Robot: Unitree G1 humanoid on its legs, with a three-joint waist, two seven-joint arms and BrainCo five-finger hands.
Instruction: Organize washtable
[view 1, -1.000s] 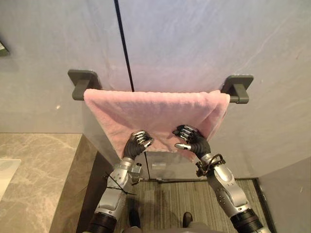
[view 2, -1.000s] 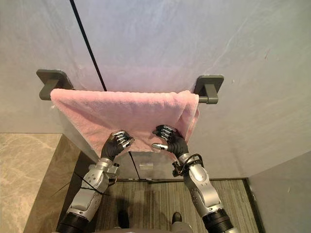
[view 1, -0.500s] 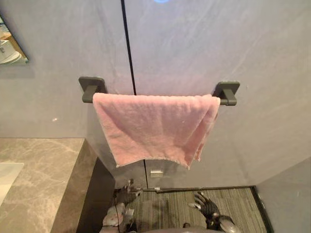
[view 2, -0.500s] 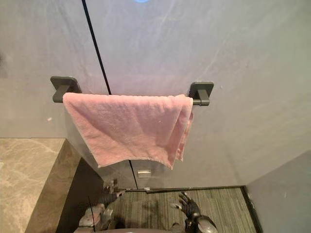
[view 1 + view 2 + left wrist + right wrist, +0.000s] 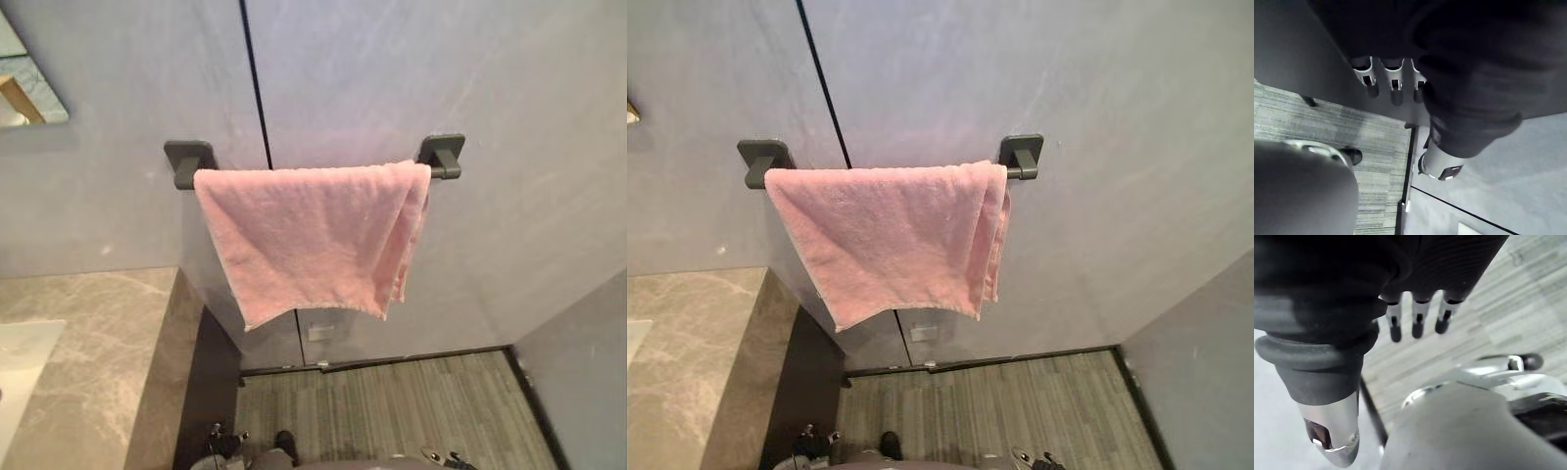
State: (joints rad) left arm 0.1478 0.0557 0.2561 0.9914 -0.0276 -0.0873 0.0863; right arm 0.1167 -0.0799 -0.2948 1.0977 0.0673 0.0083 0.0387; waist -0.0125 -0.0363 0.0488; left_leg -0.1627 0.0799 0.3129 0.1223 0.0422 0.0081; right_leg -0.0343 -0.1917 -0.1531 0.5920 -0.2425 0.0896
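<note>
Over the towel bar [image 5: 443, 171] hangs the pink towel [image 5: 309, 235], spread flat and doubled near the bar's right end. That step looks done (the hem slants a little). Any remaining work would be on the marble counter [image 5: 88, 343] below the bar's left end. The left hand [image 5: 1395, 85] and right hand [image 5: 1418, 320] hang empty well below the bar, fingers straight and apart — a second ago both were at the towel's hem.

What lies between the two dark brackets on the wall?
In the left eye view, a pink towel hangs there. It spans almost the whole stretch from the left bracket to the right bracket.
</note>
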